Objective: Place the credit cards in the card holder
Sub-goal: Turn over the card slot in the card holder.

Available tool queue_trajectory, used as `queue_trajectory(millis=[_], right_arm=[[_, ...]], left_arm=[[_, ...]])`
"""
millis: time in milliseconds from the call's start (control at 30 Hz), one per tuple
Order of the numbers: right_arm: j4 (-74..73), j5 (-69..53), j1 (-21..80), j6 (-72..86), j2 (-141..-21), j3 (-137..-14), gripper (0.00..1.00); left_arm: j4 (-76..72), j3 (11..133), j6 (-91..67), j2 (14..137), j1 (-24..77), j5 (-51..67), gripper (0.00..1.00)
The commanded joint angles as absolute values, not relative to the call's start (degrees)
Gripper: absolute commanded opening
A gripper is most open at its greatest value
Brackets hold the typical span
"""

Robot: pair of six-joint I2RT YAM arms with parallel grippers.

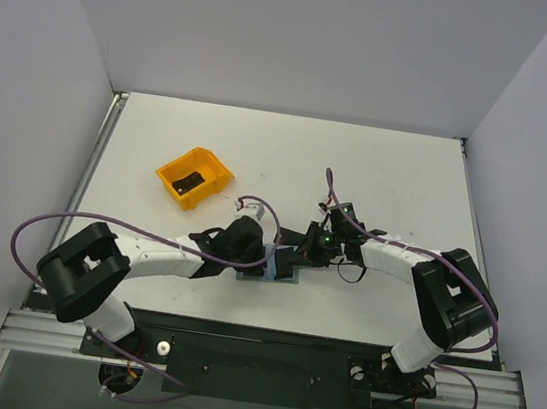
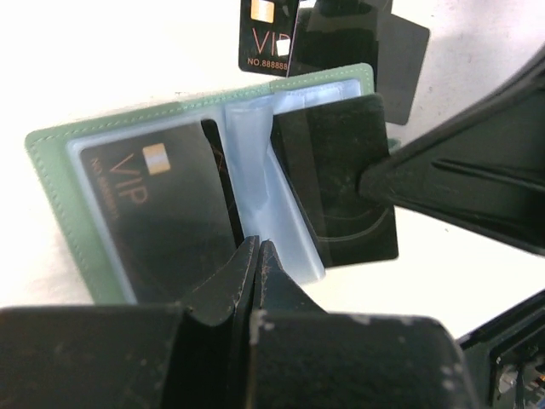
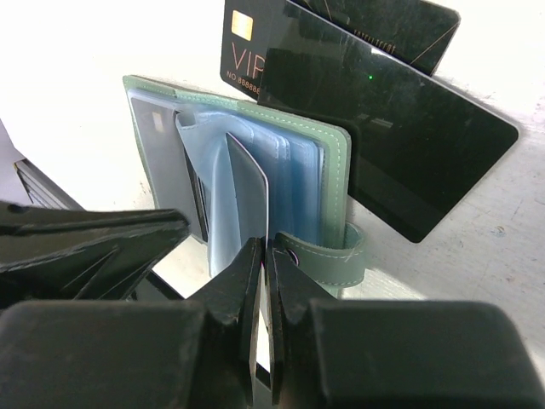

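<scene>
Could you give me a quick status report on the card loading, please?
Left fingers shut at the open card holder's edge. Right fingers shut on a credit card over its sleeves. Loose cards beyond; nothing blocking.

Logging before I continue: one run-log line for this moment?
card holder open | left gripper shut, tips on it | right gripper shut on credit card over it

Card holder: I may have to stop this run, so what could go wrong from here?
1. The black card in the right gripper sits among several light-blue sleeves. It could catch an edge or slip between pockets.
2. Only the left gripper, its tips shut near the fold, seems to steady the card holder. A push might slide it.
3. The loose cards just behind could get knocked.
</scene>
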State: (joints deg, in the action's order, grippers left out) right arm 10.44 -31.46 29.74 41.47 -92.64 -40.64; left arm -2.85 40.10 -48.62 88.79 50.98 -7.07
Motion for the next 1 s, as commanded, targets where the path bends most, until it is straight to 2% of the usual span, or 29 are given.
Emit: queue_trajectory(millis=[0,267,533,967], right_arm=[[10.6,-29.5,30.1,41.5,-93.3,-39.8,0.00],[10.1,-29.8,30.2,41.2,-92.7,-40.4,0.00],[9.2,-31.3,31.6,41.2,-90.2,-42.2,0.00],[8.5,-30.7,37.1,41.6,-89.4,-47.7,0.00]], left_arm=[[3.9,39.8,-47.0,80.0,50.5,-9.2,0.00],[5.3,32.4,-49.0,77.4,46.1,-11.8,0.00],[3.1,31.6,-49.5,83.9,46.0,-11.1,0.00],[2.3,30.7,-49.5,83.8,46.0,-10.6,0.00]])
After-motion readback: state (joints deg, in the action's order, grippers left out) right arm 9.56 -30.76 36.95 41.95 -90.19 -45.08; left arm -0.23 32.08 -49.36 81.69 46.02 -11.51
